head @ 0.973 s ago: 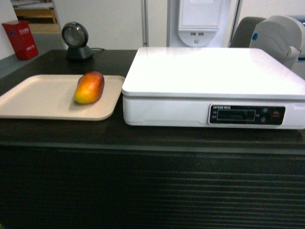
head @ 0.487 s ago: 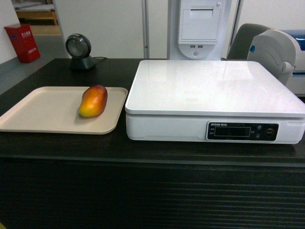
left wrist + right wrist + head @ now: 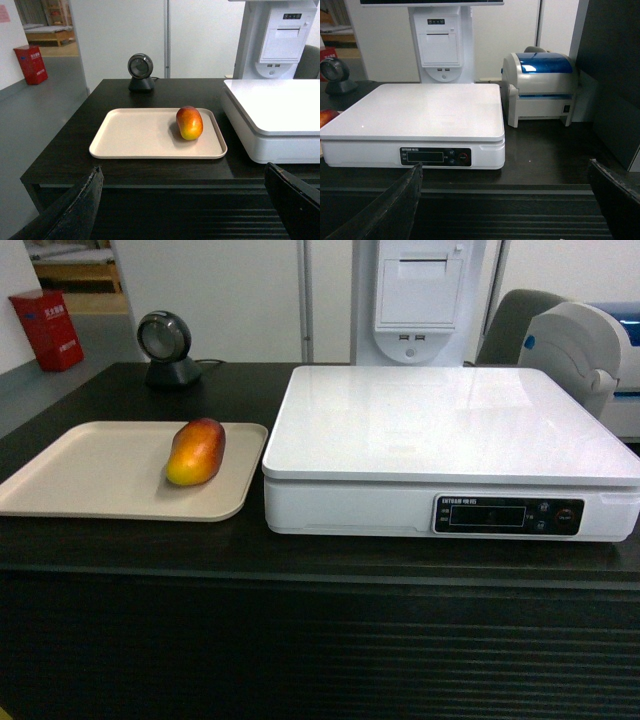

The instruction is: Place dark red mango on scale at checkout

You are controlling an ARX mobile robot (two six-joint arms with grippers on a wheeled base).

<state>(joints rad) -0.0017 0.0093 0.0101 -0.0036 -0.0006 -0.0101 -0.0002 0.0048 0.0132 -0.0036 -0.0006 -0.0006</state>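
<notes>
My left gripper (image 3: pixel 182 210) hangs with fingers spread wide, lined up so the red-and-yellow mango (image 3: pixel 189 122) on the beige tray (image 3: pixel 135 140) sits straight ahead. My right gripper (image 3: pixel 502 210), equally spread, faces the scale (image 3: pixel 420 112), its plate bare for the fruit.

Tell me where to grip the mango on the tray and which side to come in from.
Grip the red-and-yellow mango across its narrow middle, coming down from above with the left gripper, whose jaws stand wide open. It lies on its side at the right end of the beige tray, long axis pointing away from the robot, so the jaws should probably close on its left and right flanks. The scale beside it leaves little side access.
</notes>
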